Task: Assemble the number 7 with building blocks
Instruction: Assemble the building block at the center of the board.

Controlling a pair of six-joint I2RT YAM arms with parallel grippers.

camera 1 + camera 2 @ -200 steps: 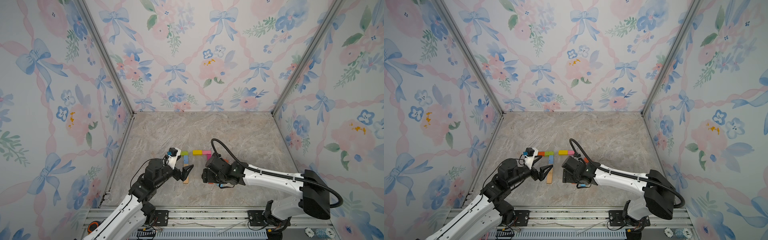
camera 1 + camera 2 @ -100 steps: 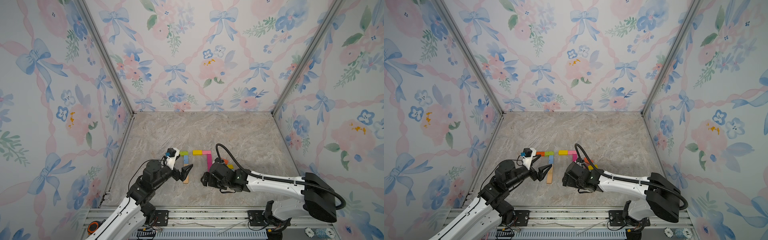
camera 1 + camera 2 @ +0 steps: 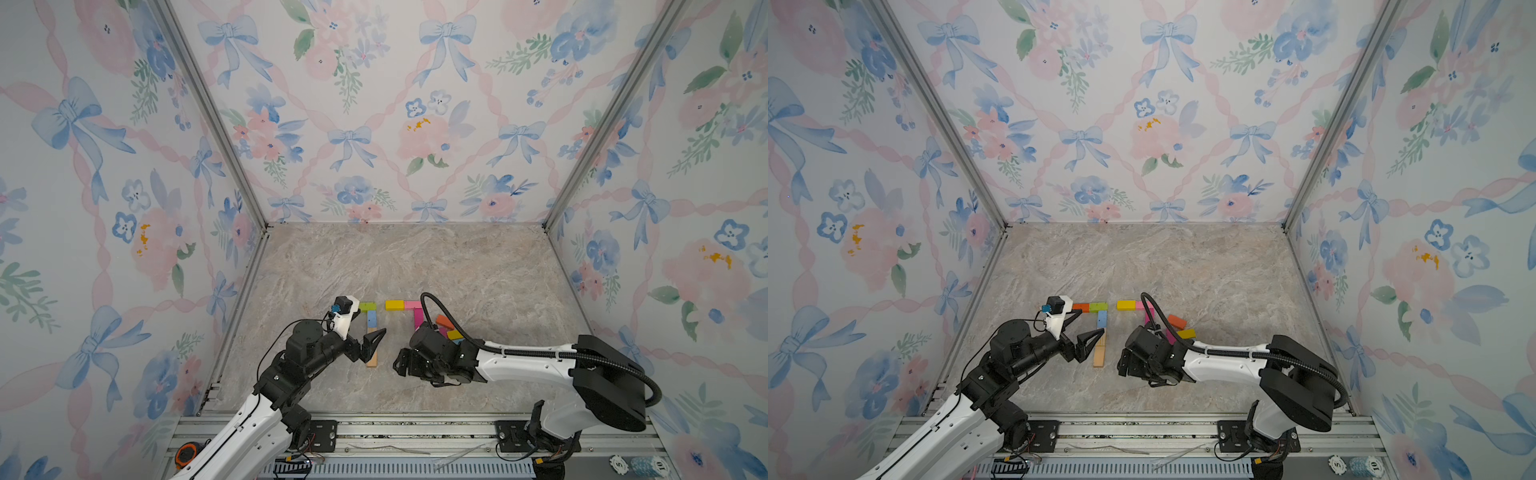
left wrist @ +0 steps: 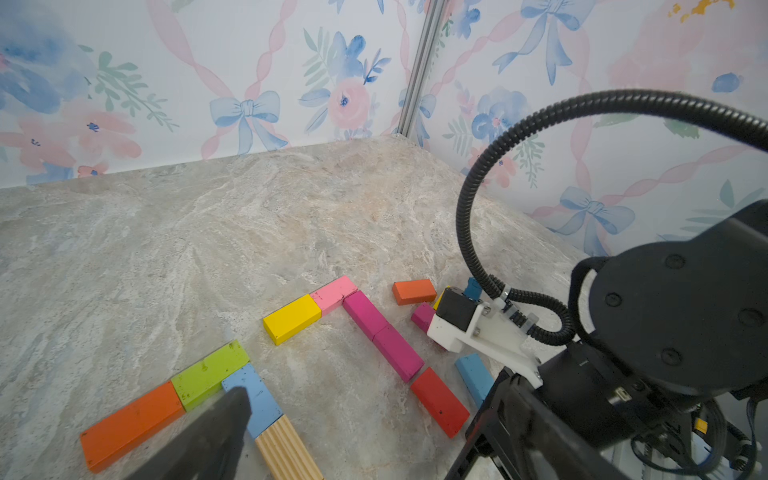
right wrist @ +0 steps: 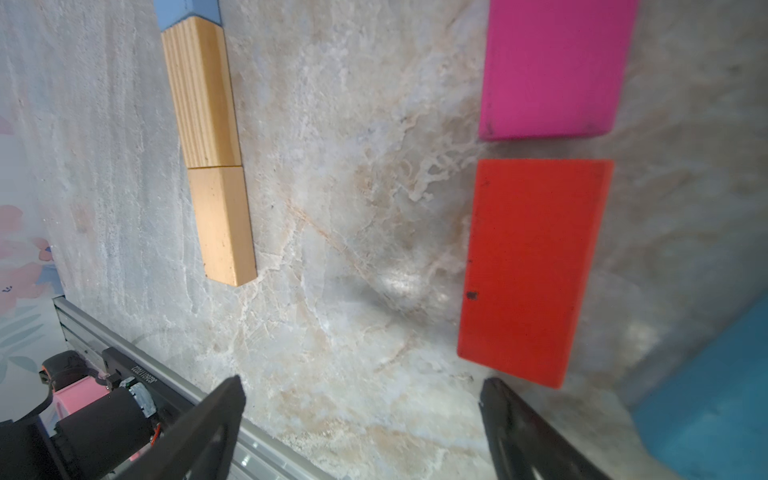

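Two rows of building blocks lie flat on the marble floor. One runs orange [image 4: 131, 424], green [image 4: 210, 374], then turns down through blue [image 4: 253, 392] and plain wood [image 5: 201, 91]. The other runs yellow [image 4: 292, 318], pink [image 4: 334, 293], then two magenta blocks [image 4: 397, 351] and a red block [image 5: 532, 270] with a small gap. My left gripper [image 3: 1089, 323] hovers open over the blue and wood blocks, holding nothing. My right gripper [image 5: 361, 386] stands open over bare floor, one fingertip [image 5: 494, 390] just short of the red block's near end.
Loose blocks lie to the right of the magenta column: an orange one [image 3: 444, 321], a yellow one [image 3: 455, 334] and a blue one [image 4: 473, 376]. The right arm's cable [image 3: 440, 307] arches over them. The metal front rail [image 5: 124, 345] lies close behind the right gripper.
My right gripper has drawn back toward the front rail, away from the blocks, and opened slightly; the red block lies below the magenta ones. The left arm has barely shifted.
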